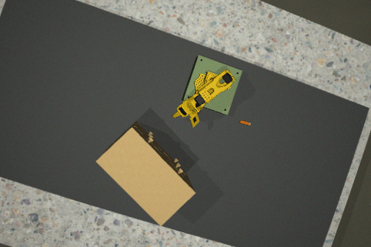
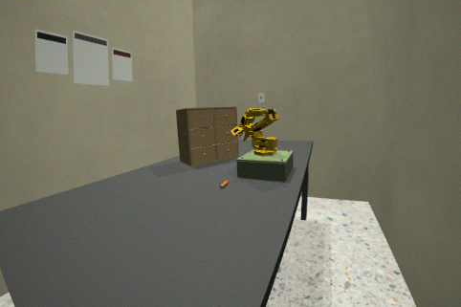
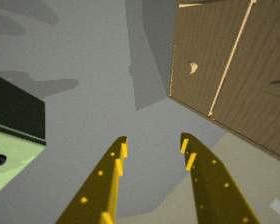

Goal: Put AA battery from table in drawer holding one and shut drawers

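Observation:
The orange AA battery lies on the dark table top, to the right of the arm's green base; it also shows in the exterior view. The wooden drawer cabinet stands in front of the arm, and all the drawers I can see are shut. My gripper hangs in the air between the base and the cabinet front. In the wrist view the two yellow fingers stand a little apart with nothing between them. The cabinet's drawer fronts and knobs are at the upper right, apart from the fingers.
The green base block sits near the table's right edge; its corner shows at the left of the wrist view. The cabinet's inside is hidden. The table ends close behind the base.

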Motion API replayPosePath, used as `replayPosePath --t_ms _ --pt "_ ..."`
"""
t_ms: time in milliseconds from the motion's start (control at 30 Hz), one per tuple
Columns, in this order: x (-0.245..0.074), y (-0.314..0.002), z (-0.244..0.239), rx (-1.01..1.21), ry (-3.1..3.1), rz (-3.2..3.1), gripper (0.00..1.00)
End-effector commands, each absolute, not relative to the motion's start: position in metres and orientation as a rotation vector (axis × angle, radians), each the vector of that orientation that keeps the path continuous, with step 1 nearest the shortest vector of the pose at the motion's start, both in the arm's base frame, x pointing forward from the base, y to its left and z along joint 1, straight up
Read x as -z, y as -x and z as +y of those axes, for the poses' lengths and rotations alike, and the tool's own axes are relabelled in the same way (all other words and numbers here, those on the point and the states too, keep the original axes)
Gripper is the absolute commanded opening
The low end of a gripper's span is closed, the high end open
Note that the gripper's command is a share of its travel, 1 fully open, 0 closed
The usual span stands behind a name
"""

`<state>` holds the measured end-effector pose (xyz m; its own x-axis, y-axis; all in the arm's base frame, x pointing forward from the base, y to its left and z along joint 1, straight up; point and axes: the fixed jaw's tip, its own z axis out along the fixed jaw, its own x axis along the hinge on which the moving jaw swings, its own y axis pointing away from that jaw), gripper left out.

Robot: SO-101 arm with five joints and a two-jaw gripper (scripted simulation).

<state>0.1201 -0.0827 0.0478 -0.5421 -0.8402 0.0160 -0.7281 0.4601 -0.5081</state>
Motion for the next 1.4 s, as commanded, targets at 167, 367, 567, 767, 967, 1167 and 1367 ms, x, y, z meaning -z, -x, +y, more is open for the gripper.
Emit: replayPosePath --t_ms 167,367,567,767,967,1167,1367 --pt "-0.0455 -0.1179 -0.0817 0.627 1.052 2.586 0.21" --pt "-0.0456 -0.1182 -0.0815 0.598 0.88 2.629 0.21" --pt "-0.0458 -0.1186 -0.0814 0.568 0.708 2.662 0.21" --pt "-0.0461 -0.1192 -0.0815 0.529 0.5 2.687 0.21" --pt "-0.0463 -0.1196 -0.0816 0.502 0.362 2.696 0.21" --pt "-0.0467 -0.1203 -0.0819 0.461 0.156 2.698 0.21" --pt "-0.0471 -0.1209 -0.0824 0.418 -0.048 2.686 0.21"
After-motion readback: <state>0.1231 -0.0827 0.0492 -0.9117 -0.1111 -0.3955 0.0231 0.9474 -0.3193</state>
